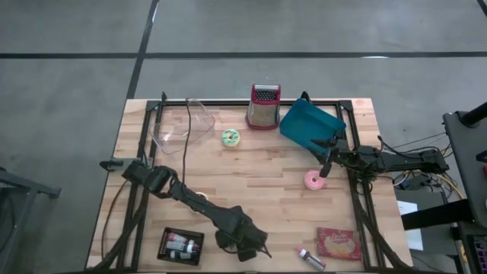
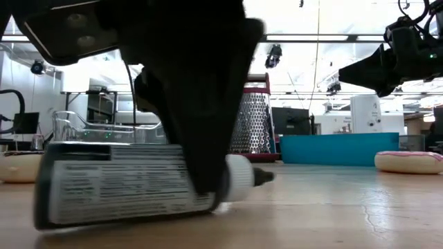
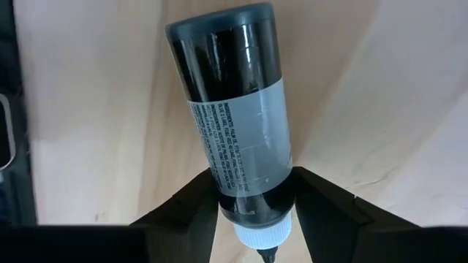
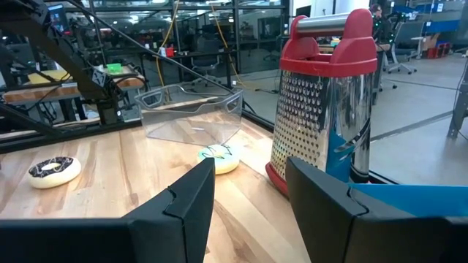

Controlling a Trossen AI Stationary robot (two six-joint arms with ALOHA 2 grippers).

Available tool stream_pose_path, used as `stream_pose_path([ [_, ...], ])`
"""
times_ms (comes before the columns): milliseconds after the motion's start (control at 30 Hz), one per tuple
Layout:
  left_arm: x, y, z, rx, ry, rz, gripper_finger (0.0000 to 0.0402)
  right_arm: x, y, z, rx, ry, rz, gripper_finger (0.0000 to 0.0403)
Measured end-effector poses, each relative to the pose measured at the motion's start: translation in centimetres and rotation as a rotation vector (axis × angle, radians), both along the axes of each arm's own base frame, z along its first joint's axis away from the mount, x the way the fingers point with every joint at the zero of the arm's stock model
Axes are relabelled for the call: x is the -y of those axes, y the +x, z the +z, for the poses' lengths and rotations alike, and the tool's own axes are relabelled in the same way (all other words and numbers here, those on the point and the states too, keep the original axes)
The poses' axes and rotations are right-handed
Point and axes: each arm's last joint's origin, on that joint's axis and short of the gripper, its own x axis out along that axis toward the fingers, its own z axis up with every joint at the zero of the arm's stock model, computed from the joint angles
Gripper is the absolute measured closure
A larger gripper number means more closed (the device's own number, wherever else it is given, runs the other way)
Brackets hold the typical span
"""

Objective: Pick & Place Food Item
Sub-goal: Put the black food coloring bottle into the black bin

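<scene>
A dark sauce bottle (image 3: 230,109) with a grey label and a white cap (image 3: 257,235) is held on its side just off the wooden table, near the front edge. My left gripper (image 1: 245,245) stands over it, shut on it near the cap end; it fills the low view (image 2: 197,131). My right gripper (image 1: 327,156) is open and empty, held in the air just above and beyond a pink donut (image 1: 313,180). In its wrist view (image 4: 248,197) it faces the red-topped grater (image 4: 329,95). My left gripper pinches the bottle's two sides just behind the cap (image 3: 252,201), one finger (image 3: 197,212) on each side. The fingers come from above and lie across the bottle. The bottle is held on its side just off the table (image 2: 124,183).
A blue bin (image 1: 310,122), the grater (image 1: 263,106), a clear container (image 1: 183,125) and a green donut (image 1: 230,137) stand at the back. A black tray (image 1: 180,245), a red packet (image 1: 338,242) and a small tube (image 1: 310,259) lie along the front.
</scene>
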Motion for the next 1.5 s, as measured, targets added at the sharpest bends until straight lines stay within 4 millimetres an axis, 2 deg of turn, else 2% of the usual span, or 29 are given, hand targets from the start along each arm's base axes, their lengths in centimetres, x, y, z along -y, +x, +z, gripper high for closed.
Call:
stream_pose_path([
  [133, -0.2, -0.5, 0.9, -0.049, 0.014, -0.007, 0.0236, 0.0, 0.0, 0.0, 0.0, 0.0, 0.0, 0.0239],
  [400, -0.4, -1.3, 4.2, -0.117, -0.021, -0.045, 0.0236, 0.0, 0.0, 0.0, 0.0, 0.0, 0.0, 0.0239],
  [833, -0.6, -4.0, 9.8, -0.378, -0.211, -0.134, 0.0236, 0.0, 0.0, 0.0, -0.001, 0.0, 0.0, 0.0239],
  [1000, 0.0, -4.7, 10.1, -0.441, -0.266, -0.146, 0.0236, 0.0, 0.0, 0.0, 0.0, 0.0, 0.0, 0.0239],
  [1233, 1.1, -5.6, 9.6, -0.442, -0.257, -0.267, 0.0236, 0.0, 0.0, 0.0, 0.0, 0.0, 0.0, 0.0239],
  [1500, 2.1, -6.3, 9.5, -0.443, -0.22, -0.285, 0.023, 0.0, 0.0, 0.0, 0.0, 0.0, 0.0, 0.0239],
])
